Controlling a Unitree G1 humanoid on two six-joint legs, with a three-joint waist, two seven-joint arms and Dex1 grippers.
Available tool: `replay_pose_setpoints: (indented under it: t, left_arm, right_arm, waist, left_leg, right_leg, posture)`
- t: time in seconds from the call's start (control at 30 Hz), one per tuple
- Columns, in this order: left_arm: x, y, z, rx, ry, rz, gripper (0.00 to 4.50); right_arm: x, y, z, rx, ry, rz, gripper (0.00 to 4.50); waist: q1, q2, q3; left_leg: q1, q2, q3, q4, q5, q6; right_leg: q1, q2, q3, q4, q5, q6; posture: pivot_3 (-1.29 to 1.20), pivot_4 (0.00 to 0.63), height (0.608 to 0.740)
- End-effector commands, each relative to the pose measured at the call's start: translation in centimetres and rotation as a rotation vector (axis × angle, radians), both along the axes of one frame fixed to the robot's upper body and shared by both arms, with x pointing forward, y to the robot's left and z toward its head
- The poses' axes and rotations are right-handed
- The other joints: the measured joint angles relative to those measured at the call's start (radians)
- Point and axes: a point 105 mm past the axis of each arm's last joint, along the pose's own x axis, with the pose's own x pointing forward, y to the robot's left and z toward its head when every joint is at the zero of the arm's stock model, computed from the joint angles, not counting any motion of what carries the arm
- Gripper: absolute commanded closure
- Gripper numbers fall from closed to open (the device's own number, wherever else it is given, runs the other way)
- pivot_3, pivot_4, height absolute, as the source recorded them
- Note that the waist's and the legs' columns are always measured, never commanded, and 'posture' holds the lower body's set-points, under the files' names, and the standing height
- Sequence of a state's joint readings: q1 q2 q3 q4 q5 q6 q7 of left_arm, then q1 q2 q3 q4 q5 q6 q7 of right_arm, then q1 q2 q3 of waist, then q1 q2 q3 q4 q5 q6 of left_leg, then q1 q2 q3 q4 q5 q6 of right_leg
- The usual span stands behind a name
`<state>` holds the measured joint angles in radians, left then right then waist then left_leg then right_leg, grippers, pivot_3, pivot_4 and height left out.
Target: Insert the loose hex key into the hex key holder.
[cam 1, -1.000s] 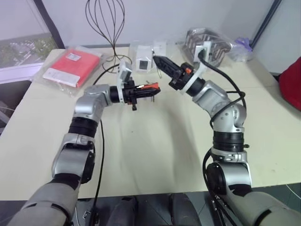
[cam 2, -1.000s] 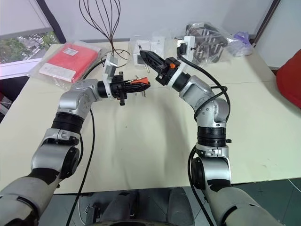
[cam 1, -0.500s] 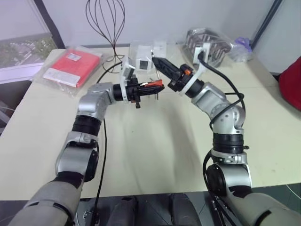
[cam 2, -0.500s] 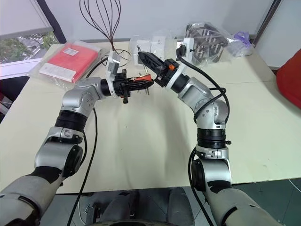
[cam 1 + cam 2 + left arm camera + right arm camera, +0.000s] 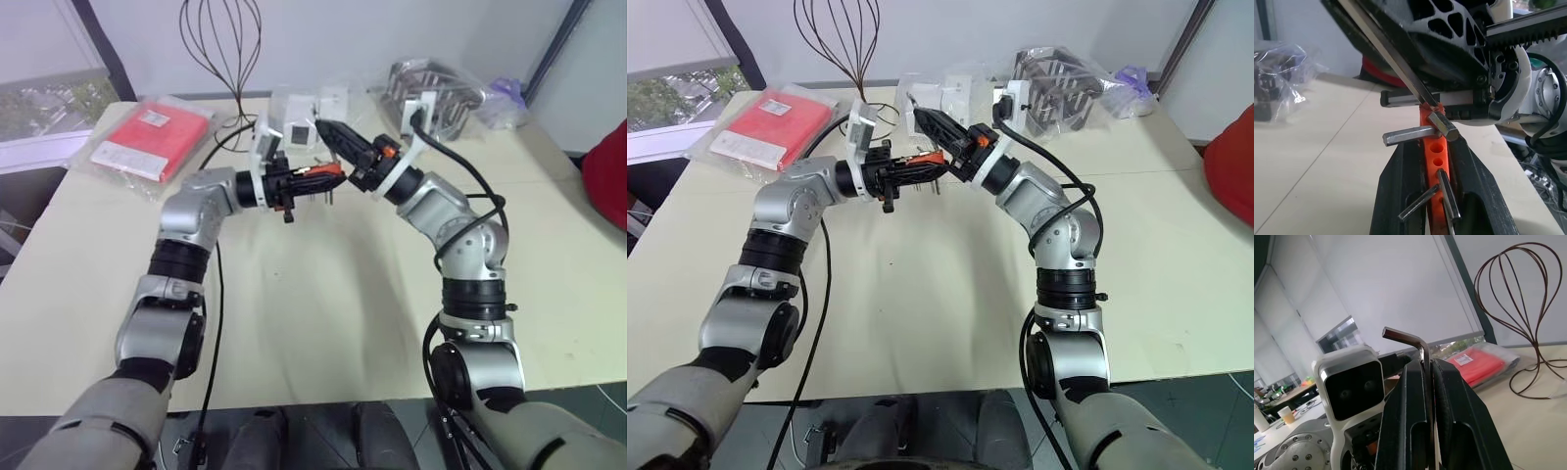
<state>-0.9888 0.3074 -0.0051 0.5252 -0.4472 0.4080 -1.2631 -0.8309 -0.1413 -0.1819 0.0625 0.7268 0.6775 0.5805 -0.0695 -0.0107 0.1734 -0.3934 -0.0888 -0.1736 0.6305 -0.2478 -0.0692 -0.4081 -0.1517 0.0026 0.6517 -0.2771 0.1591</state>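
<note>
Now the left tool (image 5: pixel 312 180) has moved a bit closer to the right tool (image 5: pixel 333 135), above the tabletop (image 5: pixel 323 294). It is squeezed shut on the orange hex key holder (image 5: pixel 1436 161), which has short grey keys poking out. The right tool pinches the thin silver loose hex key (image 5: pixel 1418 352), bent end up. Its tip touches the holder's top.

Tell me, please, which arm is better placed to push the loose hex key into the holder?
The right. Its claw is shut on the loose hex key, whose long shaft already meets the top of the hex key holder. The left claw is shut on that holder and should just brace it.
</note>
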Motion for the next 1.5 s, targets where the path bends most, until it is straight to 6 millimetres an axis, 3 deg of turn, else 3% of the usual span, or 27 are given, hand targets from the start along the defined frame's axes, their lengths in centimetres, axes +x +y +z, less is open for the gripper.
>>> replay_pose_setpoints:
  t: [0.03,0.67,1.1,1.5]
  left_arm:
    - [-0.2,0.6,1.8,-0.048,-0.051,0.011,4.5]
    - [1.0,1.1,3.0,-0.108,-0.047,0.079,4.5]
    - [0.5,0.3,1.5,0.03,-0.143,0.038,4.5]
    - [0.8,0.6,2.7,-0.017,-0.177,0.063,4.5]
  right_arm:
    - [-0.1,-0.6,0.8,0.018,-0.035,-0.015,4.46]
    - [-0.7,-1.1,-0.6,-0.042,-0.042,0.015,4.46]
    - [-1.2,-0.2,-2.0,-0.101,-0.027,0.075,4.46]
    - [-0.9,-0.6,-2.2,-0.1,-0.018,0.054,4.46]
  waist:
    - [0.0,0.0,0.0]
    - [0.0,0.0,0.0]
    - [0.001,0.0,0.0]
    - [0.0,0.0,0.0]
  left_leg:
    - [0.0,0.0,0.0,0.0,0.0,0.0]
    - [0.0,0.0,0.0,0.0,0.0,0.0]
    - [0.0,0.0,0.0,0.0,0.0,0.0]
    - [0.0,0.0,0.0,0.0,0.0,0.0]
  right_leg:
    - [0.0,0.0,0.0,0.0,0.0,0.0]
    - [0.0,0.0,0.0,0.0,0.0,0.0]
    - [0.0,0.0,0.0,0.0,0.0,0.0]
    - [0.0,0.0,0.0,0.0,0.0,0.0]
  posture:
    - [0.0,0.15,0.74]
    - [0.0,0.15,0.74]
    - [0.0,0.15,0.74]
    - [0.0,0.15,0.74]
